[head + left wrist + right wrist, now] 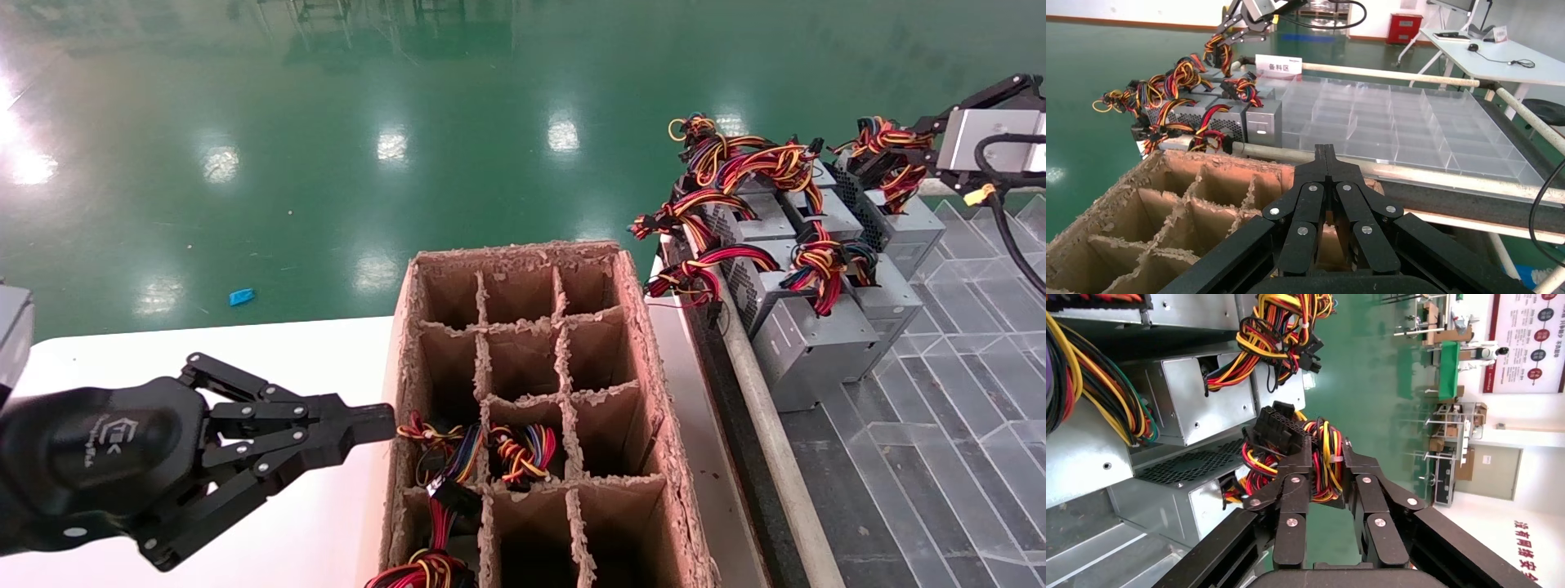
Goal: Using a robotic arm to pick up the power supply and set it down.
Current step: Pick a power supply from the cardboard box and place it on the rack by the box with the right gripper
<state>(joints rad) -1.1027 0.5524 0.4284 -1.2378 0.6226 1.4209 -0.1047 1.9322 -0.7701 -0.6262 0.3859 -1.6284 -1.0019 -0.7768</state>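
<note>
Glossy green floor lay behind. Right end effector [1329, 454], fingers pinching a wire bundle [1324, 468], sat at the far power supply [899, 219], its box just below. Left end effector [372, 425], pressed together, idled beside the cardboard box [654, 392].

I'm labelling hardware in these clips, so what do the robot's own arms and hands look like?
Both match. The left hand has a rounded glossy black body with a small white logo and jointed black link fingers pinned with silver rivets. The right hand shows the same black riveted fingers, and its wrist is a silver-grey box with a black cable carrying a yellow tag.
</note>
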